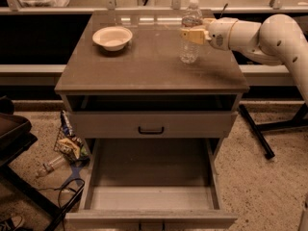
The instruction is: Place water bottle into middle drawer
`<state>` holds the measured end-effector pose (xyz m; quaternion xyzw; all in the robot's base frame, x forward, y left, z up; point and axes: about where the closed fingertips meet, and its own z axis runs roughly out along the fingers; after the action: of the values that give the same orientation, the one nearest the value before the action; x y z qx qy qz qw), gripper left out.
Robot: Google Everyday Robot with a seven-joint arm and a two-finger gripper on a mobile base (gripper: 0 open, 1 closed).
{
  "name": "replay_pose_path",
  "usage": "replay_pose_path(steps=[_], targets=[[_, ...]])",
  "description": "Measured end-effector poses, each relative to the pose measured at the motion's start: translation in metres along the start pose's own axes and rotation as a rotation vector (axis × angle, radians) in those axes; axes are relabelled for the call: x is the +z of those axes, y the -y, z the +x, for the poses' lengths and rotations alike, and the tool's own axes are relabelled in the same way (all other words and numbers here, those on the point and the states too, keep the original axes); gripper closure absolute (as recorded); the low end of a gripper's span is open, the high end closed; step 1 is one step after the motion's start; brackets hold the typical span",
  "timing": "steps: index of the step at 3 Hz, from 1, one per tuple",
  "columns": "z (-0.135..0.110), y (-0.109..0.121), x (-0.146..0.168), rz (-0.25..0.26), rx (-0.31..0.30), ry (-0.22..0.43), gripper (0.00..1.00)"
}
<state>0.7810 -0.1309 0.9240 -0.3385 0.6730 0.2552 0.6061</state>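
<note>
The water bottle, clear with a white cap, stands upright at the back right of the cabinet top. My gripper reaches in from the right at the height of the bottle's upper part. It is closing, with one finger in front of the bottle and the other behind it. The bottle's base rests on the top. The middle drawer is pulled out low at the front, wide and shallow, with nothing in it.
A white bowl sits at the back left of the cabinet top. A closed drawer front with a black handle lies above the open drawer. Litter and a small bottle lie on the floor left. A black stand leg is on the right.
</note>
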Motion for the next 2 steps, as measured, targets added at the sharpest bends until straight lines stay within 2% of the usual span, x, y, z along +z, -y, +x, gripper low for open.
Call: replay_pose_path(steps=[1,2], targets=[[0.0001,-0.0015,0.0022,-0.004,0.000,0.000,0.99],[0.0002,-0.0023,0.0034,-0.006,0.001,0.000,1.00]])
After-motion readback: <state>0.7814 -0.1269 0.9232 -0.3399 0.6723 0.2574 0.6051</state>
